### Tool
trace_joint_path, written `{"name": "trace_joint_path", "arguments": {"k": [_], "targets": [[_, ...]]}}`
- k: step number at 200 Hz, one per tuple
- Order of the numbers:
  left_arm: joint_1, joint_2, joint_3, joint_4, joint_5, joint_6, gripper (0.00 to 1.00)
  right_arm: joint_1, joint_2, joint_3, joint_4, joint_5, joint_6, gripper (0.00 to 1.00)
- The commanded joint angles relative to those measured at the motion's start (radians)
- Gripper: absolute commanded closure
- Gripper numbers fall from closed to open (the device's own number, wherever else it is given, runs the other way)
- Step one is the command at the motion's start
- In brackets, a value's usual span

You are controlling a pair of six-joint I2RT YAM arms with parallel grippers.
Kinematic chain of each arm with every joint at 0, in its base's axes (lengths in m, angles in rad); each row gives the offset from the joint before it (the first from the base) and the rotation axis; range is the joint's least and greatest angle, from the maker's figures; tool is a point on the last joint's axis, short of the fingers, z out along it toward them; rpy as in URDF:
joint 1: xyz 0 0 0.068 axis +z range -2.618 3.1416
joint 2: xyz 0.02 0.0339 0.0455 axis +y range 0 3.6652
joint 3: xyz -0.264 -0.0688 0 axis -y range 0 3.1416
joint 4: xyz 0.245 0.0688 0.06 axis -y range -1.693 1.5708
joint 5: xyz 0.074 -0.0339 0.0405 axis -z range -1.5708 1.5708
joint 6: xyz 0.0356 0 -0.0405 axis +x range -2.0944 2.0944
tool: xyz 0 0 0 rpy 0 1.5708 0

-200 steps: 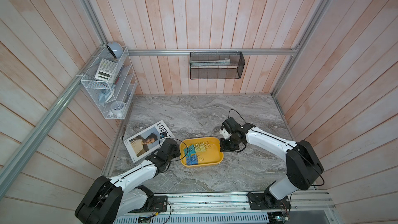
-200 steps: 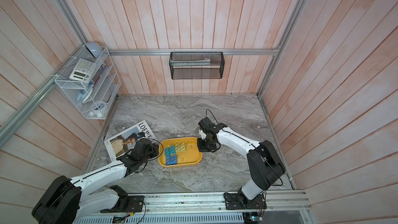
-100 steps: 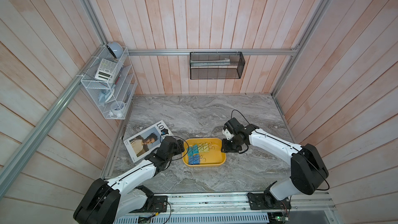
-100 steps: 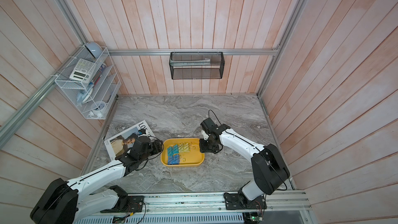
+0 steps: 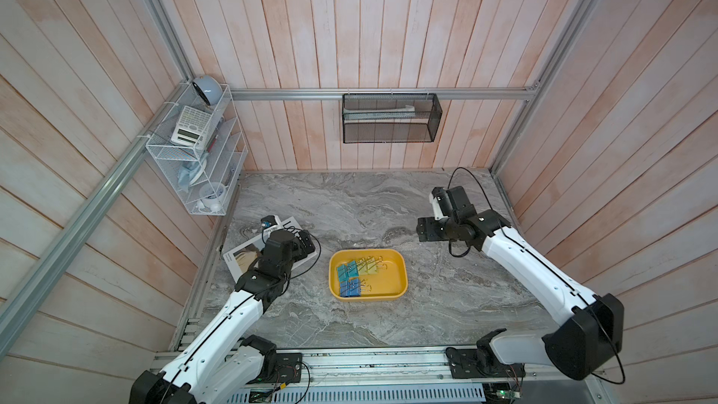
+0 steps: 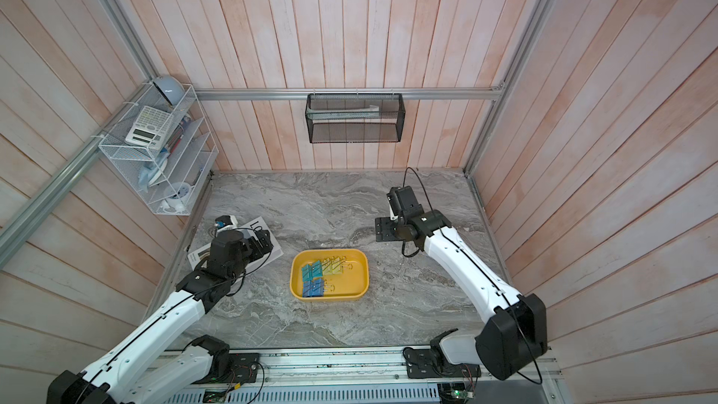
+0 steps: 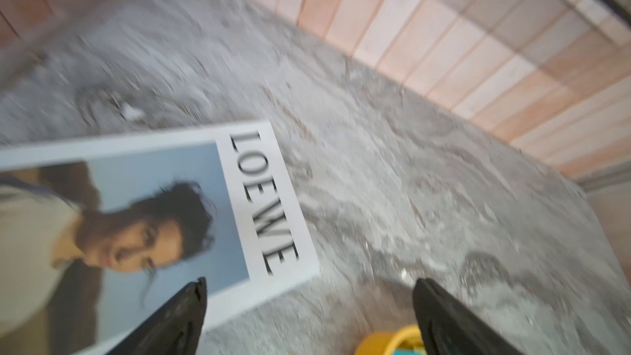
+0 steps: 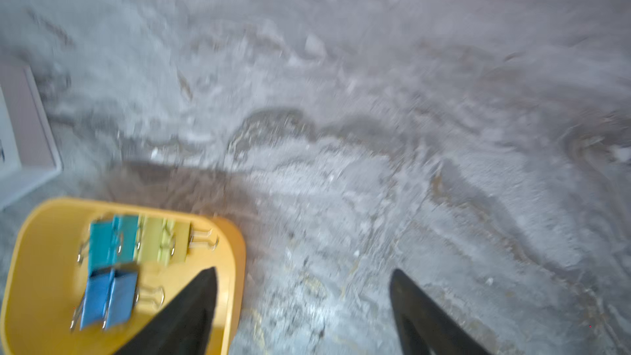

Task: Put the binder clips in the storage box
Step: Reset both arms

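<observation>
Right wrist view: binder clips (image 8: 136, 247) inside storage box (image 8: 44, 233); right pincer (image 8: 304, 269), left pincer (image 7: 309, 279) both spread wide, empty.

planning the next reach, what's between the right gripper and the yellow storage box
Nothing but bare marble tabletop lies between the right gripper and the yellow storage box. Both top views and the right wrist view show it.

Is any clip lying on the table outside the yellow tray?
No, all six clips sit together inside the yellow tray.
</observation>
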Motion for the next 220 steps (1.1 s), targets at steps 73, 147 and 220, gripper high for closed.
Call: {"name": "trace_joint_path", "arguments": {"k": [73, 147, 220], "targets": [[0.272, 0.042, -0.219, 0.609, -0.274, 0.364, 0.0, -0.222, -0.027, -0.743, 1.318, 0.52, -0.311, 0.02], [0.29, 0.27, -0.364, 1.033, -0.1, 0.48, 0.0, -0.278, 0.233, -0.91, 1.824, 0.375, -0.292, 0.02], [0.275, 0.588, -0.341, 1.237, -0.035, 0.504, 0.0, -0.317, 0.275, -0.885, 1.81, 0.343, -0.255, 0.02]]}}
